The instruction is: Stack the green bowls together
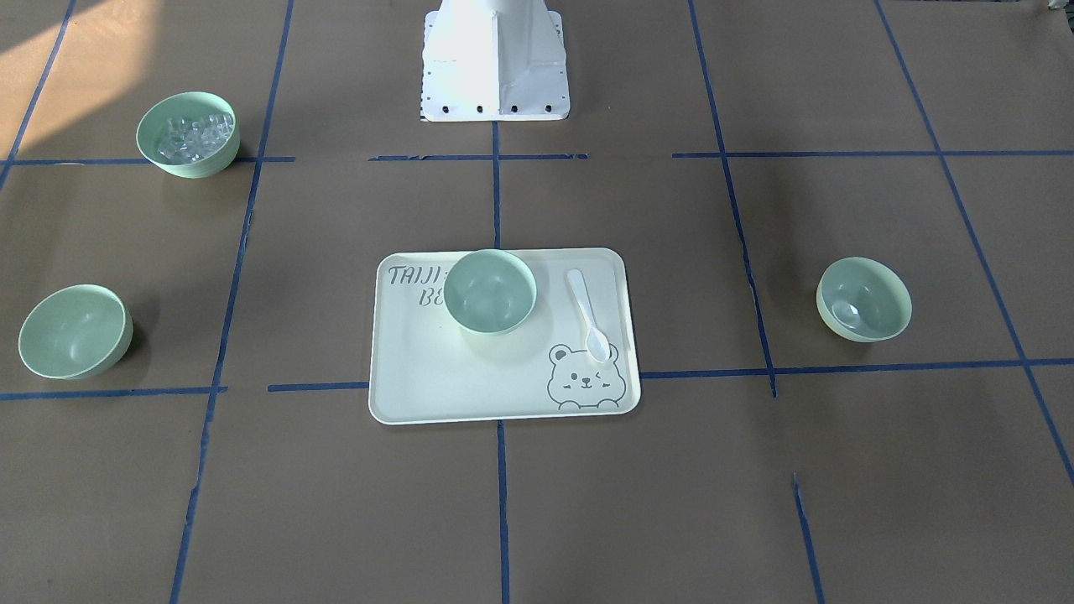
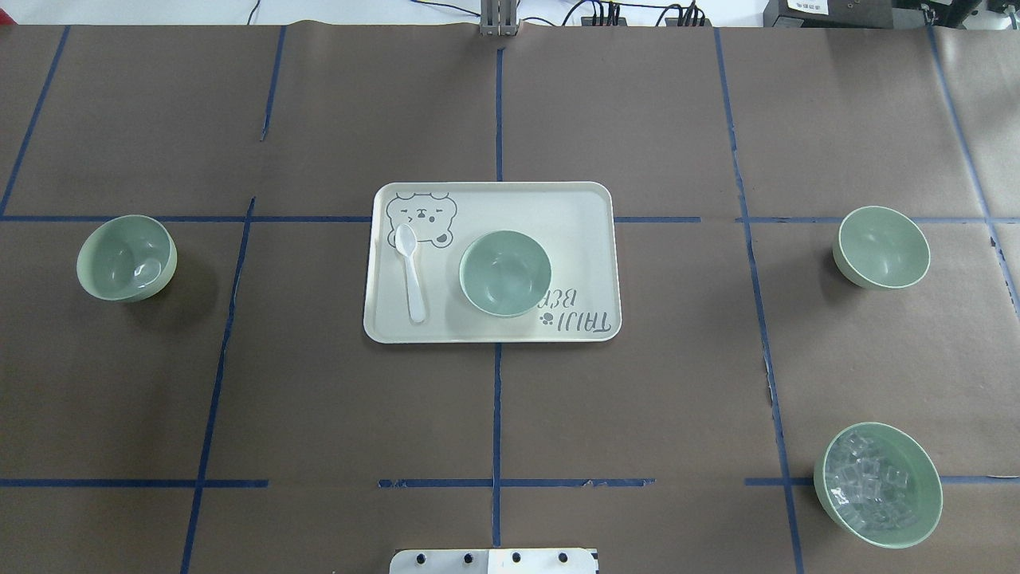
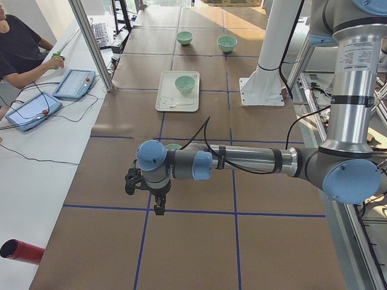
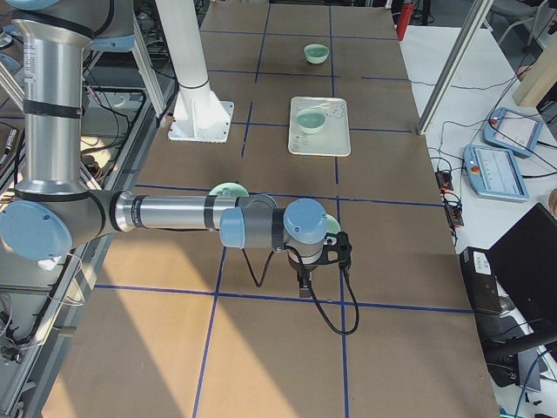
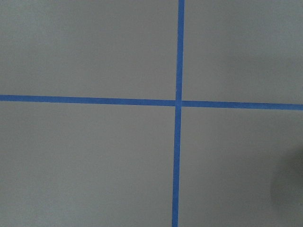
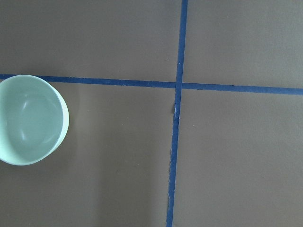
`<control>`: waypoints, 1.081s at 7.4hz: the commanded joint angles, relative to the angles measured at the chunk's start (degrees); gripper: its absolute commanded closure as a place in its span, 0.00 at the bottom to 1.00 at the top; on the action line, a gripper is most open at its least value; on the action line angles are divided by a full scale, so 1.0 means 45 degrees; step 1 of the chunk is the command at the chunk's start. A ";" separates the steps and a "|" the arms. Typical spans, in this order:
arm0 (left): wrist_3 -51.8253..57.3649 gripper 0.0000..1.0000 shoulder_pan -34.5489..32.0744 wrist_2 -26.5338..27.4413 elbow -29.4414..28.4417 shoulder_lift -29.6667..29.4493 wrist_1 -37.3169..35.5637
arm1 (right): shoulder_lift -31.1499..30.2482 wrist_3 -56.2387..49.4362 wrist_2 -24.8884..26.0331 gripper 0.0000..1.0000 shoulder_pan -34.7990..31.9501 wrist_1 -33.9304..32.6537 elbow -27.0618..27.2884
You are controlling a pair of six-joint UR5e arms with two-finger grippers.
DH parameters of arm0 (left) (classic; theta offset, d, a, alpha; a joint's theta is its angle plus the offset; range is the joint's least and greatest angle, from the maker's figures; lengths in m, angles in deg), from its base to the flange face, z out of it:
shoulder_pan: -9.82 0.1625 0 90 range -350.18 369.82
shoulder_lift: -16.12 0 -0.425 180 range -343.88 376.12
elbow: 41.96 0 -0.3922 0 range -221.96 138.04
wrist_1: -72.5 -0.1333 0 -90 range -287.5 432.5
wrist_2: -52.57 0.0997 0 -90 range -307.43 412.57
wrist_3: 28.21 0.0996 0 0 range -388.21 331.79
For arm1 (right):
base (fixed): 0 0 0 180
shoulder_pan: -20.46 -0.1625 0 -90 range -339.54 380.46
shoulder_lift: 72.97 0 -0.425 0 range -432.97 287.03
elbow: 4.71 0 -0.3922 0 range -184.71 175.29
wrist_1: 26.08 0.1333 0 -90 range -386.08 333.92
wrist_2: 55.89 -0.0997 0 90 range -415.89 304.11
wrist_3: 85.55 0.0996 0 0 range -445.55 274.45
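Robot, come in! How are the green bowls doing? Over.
Left end effector, right end effector: empty, open or closed unclear. Three green bowls apart, one on tray. Spoon beside it.

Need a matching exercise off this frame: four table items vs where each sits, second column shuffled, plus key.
1. white spoon
2. bowl of clear cubes
3. tray
4. left green bowl

A. mid-table, carrying the middle green bowl
B. bare table, robot's left side
C. lying on the tray
D. robot's right side, row nearest the robot

Pairs: 1-C, 2-D, 3-A, 4-B
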 commanded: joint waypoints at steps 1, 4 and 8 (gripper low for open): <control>0.0040 0.00 0.0000 -0.0018 -0.0018 0.0000 0.0062 | -0.0004 -0.0019 0.0120 0.00 -0.0006 0.0026 0.0062; 0.0040 0.00 0.0368 -0.0018 0.0468 -0.0136 0.0799 | -0.0004 0.0000 0.0004 0.00 -0.0006 0.0104 0.0043; -0.5121 0.00 0.3057 -0.0018 0.0451 0.0000 0.4333 | 0.0016 0.0000 0.0024 0.00 -0.0006 0.0124 0.0063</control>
